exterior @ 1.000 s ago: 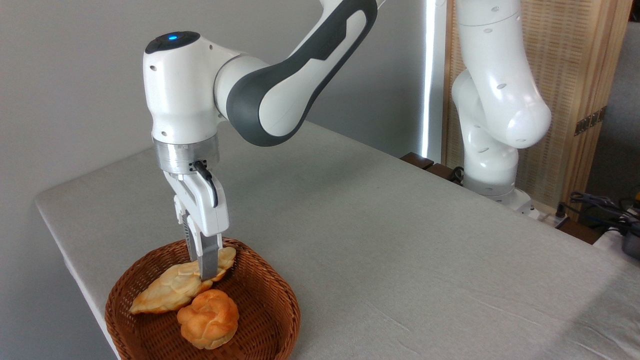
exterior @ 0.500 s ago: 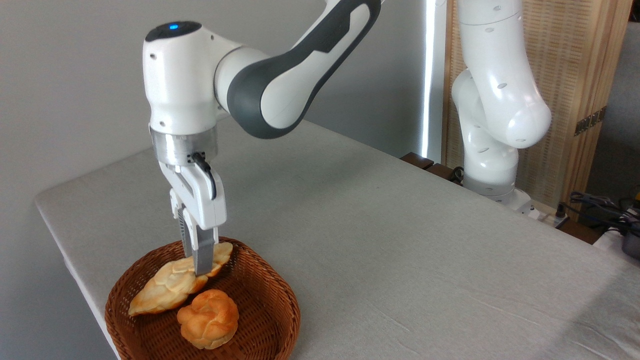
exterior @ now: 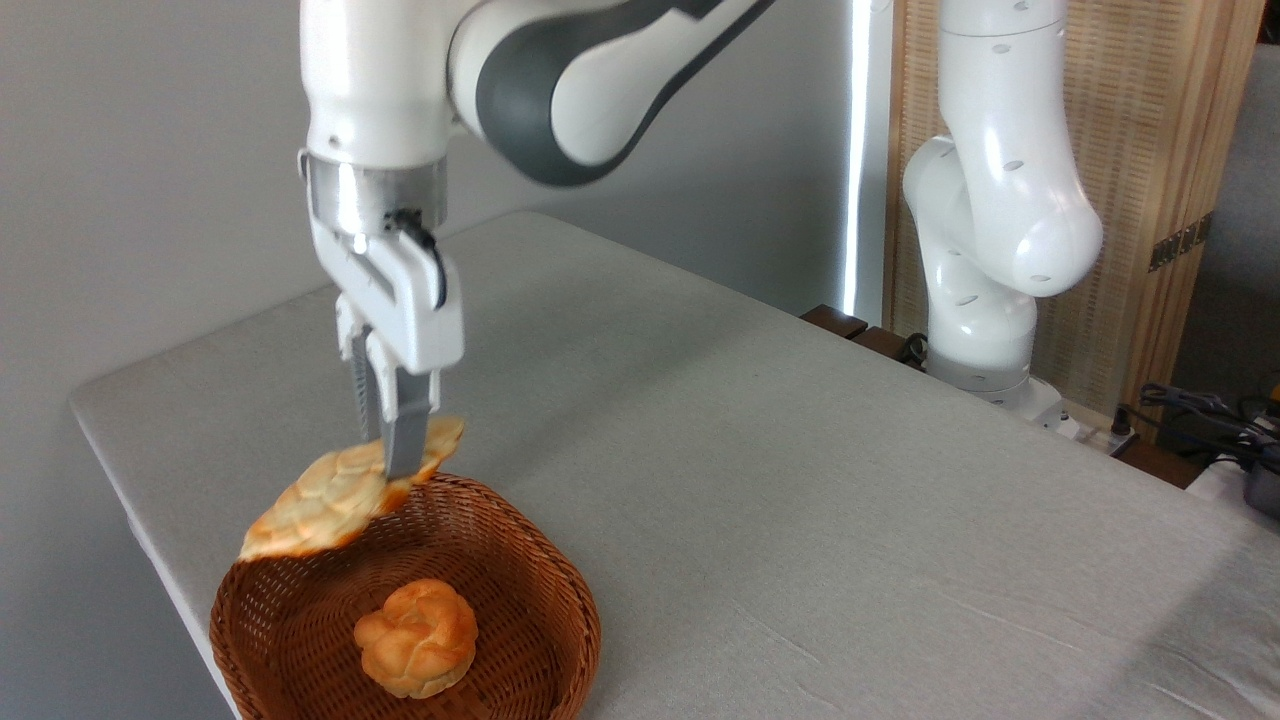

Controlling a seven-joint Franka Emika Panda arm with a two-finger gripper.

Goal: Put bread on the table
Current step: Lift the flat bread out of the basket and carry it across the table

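- my end effector [exterior: 392, 462] pinched shut on the bread [exterior: 340, 492], held tilted in the air above basket [exterior: 500, 600] rim
- bun [exterior: 416, 650] inside basket on bench [exterior: 800, 480]

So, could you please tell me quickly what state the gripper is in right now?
Gripper: jaws closed on the bread, holding it above the basket.

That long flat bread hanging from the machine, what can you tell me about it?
The bread is a long, flat, leaf-shaped loaf, pale golden with browner edges, a ridged braided top and pointed ends. The tool pinches it near its upper right end, so it hangs tilted, left tip lowest. It hangs above the wicker basket, apparently clear of the rim, touching only the tool.
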